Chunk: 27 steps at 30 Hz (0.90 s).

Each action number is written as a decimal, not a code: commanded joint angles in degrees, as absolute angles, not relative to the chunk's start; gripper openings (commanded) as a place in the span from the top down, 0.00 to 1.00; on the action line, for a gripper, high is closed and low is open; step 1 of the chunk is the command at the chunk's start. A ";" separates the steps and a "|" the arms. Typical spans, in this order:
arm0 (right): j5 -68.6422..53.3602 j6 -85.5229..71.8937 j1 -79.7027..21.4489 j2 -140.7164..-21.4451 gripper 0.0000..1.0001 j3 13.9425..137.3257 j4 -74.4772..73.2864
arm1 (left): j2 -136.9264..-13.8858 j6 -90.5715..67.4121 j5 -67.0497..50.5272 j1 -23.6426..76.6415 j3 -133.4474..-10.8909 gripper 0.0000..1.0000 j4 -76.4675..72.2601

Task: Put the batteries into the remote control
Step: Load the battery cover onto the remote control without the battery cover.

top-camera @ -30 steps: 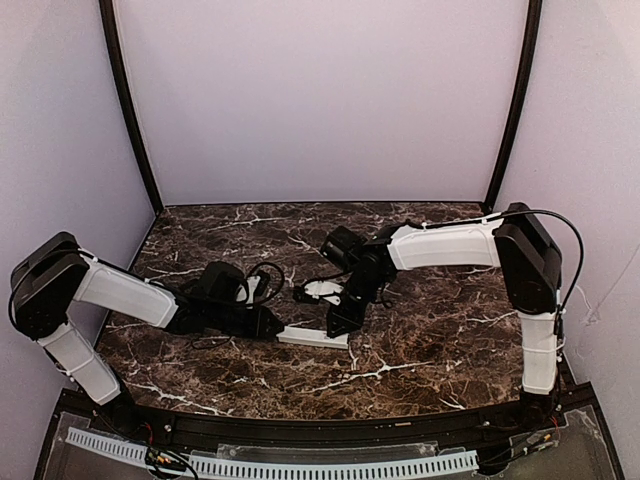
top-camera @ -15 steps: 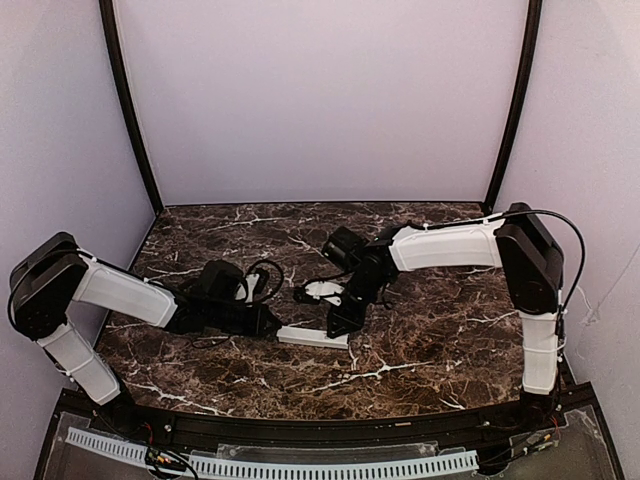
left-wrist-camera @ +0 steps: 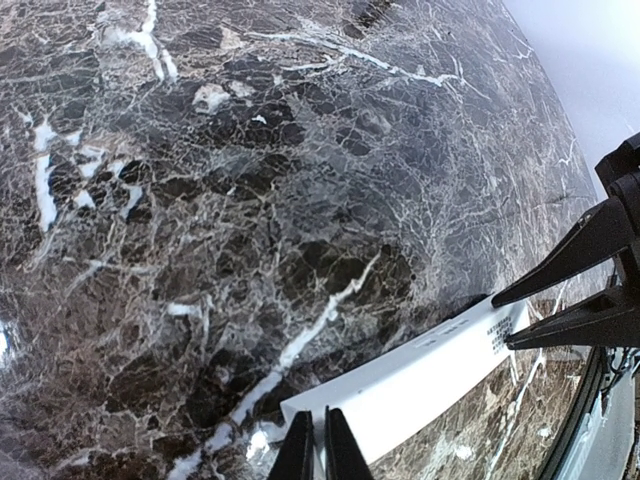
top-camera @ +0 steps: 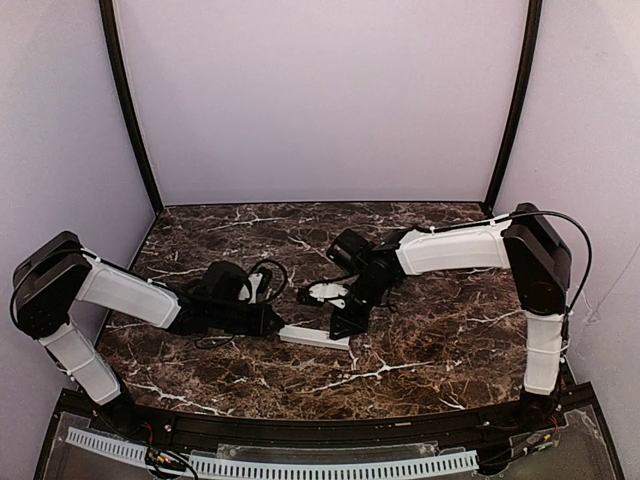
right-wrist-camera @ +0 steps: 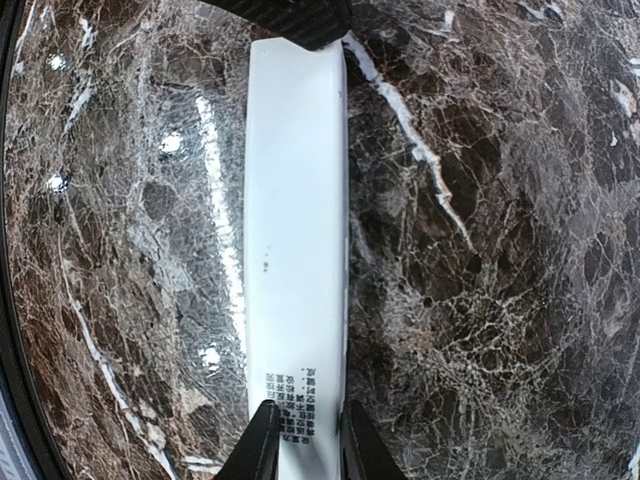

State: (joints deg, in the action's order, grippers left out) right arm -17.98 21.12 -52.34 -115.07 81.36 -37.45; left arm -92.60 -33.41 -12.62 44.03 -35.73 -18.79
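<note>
Both sets of fingers meet the remote control on the marble worktop

The left fingers (left-wrist-camera: 298, 452) are pressed together at one end of the remote control (left-wrist-camera: 420, 385). The right fingers (right-wrist-camera: 262, 448) pinch the opposite end across its width. The bar lies flat on the worktop (top-camera: 430, 345) between them. Both wrist views show a block of small dark print (right-wrist-camera: 297, 395) beside the right fingers, too fine to read. Only the top view shows a small white part of the right gripper just behind the remote. The left arm (top-camera: 125, 292) reaches in low from the left. The right arm (top-camera: 450, 247) stretches across from the right, its wrist bent downward.
</note>
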 commanded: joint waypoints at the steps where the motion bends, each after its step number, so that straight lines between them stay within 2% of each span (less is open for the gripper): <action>1: -12.35 21.79 -51.71 -117.62 0.79 77.29 -41.76 | -96.82 -32.56 -15.13 46.90 -34.81 0.96 -11.23; 12: -12.39 20.26 -51.24 -116.88 0.73 76.25 -40.92 | -96.65 -32.04 -14.91 47.60 -34.80 0.95 -10.50; 15: -13.13 19.87 -51.15 -116.10 0.67 75.83 -40.84 | -96.17 -31.54 -14.73 47.71 -34.93 0.90 -9.84; 18: -13.00 19.86 -51.16 -115.90 0.65 75.46 -40.86 | -95.75 -30.79 -14.34 47.77 -34.91 0.86 -9.18; 27: -12.18 17.89 -50.41 -114.63 0.62 73.87 -41.00 | -96.59 -29.62 -12.89 49.23 -35.65 0.90 -7.44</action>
